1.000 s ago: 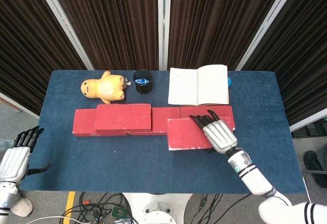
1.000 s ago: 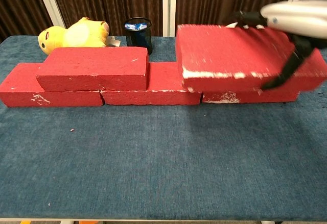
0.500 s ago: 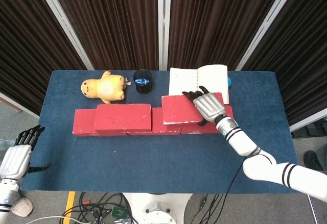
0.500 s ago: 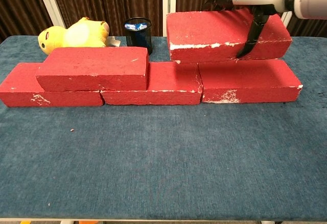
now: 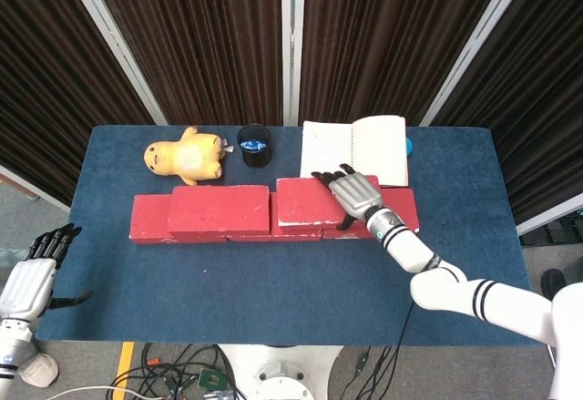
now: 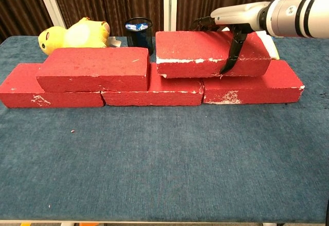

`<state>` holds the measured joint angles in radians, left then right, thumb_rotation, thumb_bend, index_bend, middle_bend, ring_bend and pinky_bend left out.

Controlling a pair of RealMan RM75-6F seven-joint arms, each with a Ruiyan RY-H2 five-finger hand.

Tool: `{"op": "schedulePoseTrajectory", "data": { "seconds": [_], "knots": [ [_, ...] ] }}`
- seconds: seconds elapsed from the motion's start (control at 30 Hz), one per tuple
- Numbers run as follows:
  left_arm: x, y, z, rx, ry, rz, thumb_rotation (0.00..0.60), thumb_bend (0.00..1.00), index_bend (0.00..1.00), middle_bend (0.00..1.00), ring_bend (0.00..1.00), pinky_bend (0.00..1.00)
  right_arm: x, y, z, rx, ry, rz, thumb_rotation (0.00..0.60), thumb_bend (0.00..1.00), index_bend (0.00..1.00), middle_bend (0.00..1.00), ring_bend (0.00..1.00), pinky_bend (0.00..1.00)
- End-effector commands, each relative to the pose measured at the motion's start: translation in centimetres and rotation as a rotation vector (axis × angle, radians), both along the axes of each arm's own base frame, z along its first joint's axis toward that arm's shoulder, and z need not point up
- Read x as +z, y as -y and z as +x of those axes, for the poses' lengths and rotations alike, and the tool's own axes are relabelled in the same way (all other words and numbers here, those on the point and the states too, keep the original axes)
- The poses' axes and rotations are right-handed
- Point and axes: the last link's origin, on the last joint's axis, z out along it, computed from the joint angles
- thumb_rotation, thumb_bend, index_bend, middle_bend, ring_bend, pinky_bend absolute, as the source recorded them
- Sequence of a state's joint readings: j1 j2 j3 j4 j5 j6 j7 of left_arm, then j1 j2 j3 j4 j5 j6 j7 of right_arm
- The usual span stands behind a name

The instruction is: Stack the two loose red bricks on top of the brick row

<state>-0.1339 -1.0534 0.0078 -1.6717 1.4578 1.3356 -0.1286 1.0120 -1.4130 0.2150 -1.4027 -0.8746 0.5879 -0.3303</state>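
The second red brick [image 6: 208,53] is held just above the brick row [image 6: 154,89], just right of the first stacked brick [image 6: 95,69]. The right hand [image 5: 353,195] is gripping it from above, thumb down its front face. The left hand [image 5: 32,277] is hanging open off the table's [image 5: 273,300] left edge, holding nothing. Behind the row are lying a yellow plush toy [image 5: 185,156], black cup [image 5: 254,145] and open notebook [image 5: 355,149].

Right hand [image 5: 353,195] grips downward, arm extended; left hand [image 5: 32,277] hangs open.
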Motion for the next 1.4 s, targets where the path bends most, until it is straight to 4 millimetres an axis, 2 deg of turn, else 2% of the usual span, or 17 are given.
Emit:
{"op": "schedulePoseTrajectory", "data": {
  "seconds": [0.03, 0.67, 0.9, 1.4],
  "knots": [
    [0.1, -0.1, -0.3, 0.009, 0.006, -0.004, 0.6, 0.09, 0.0, 0.0, 0.0, 0.0, -0.3, 0.1, 0.0, -0.009, -0.002, 0.004, 0.6, 0.02, 0.0, 0.28, 0.28, 0.0],
    [0.0, 0.1, -1.0, 0.013, 0.02, -0.006, 0.6, 0.09, 0.0, 0.0, 0.0, 0.0, -2.0, 0.2, 0.8, -0.035, 0.004, 0.037, 0.6, 0.02, 0.0, 0.28, 0.28, 0.0],
    [-0.1, 0.0, -1.0, 0.012, 0.02, -0.012, 0.6, 0.09, 0.0, 0.0, 0.0, 0.0, -2.6, -0.1, 0.5, -0.037, -0.004, 0.039, 0.6, 0.02, 0.0, 0.28, 0.28, 0.0],
    [0.0, 0.1, -1.1, 0.016, 0.022, -0.013, 0.6, 0.09, 0.0, 0.0, 0.0, 0.0, -3.1, 0.0, 0.6, -0.037, -0.007, 0.038, 0.6, 0.02, 0.0, 0.28, 0.28, 0.0]
  ]
}}
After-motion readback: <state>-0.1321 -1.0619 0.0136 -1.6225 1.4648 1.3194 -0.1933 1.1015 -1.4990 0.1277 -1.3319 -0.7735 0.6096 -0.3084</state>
